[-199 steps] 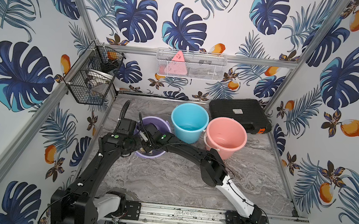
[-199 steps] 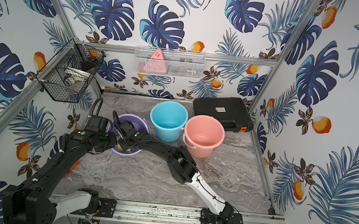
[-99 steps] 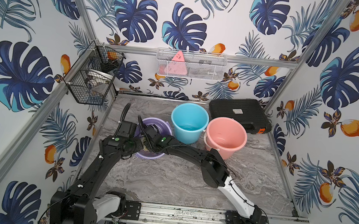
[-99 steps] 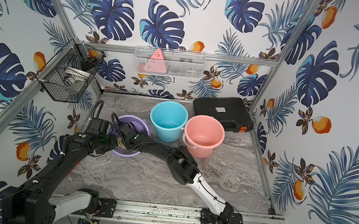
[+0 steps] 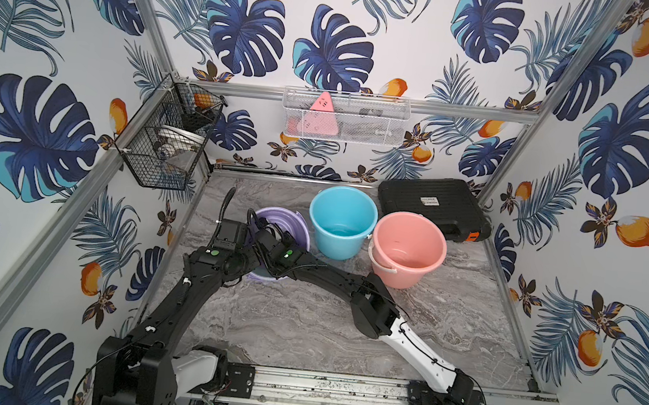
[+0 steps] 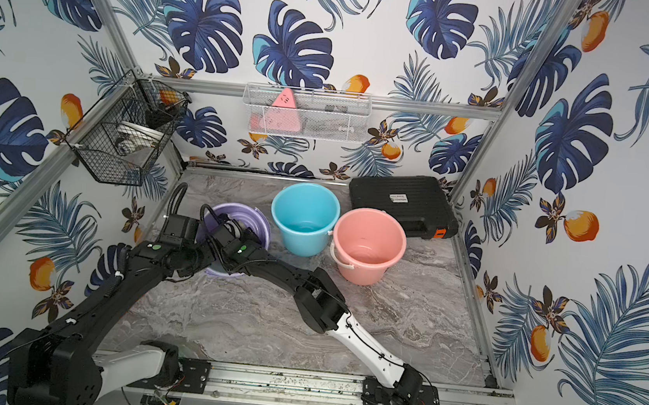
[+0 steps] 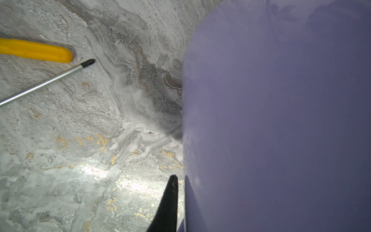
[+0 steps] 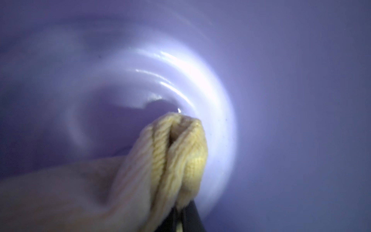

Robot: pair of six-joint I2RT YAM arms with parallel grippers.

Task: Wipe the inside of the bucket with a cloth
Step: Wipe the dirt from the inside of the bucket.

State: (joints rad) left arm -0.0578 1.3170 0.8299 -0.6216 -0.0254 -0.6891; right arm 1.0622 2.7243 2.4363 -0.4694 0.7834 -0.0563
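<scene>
Wiping well means pressing the cloth (image 8: 180,152) against the inner wall of the purple bucket (image 5: 292,224): your right gripper (image 8: 181,219) is clamped on the bunched fold, deep inside the bucket near its floor. Sweep it round the wall, not through air. Your left gripper (image 7: 180,196) looks closed on the bucket's wall; brace there so it cannot roll
</scene>
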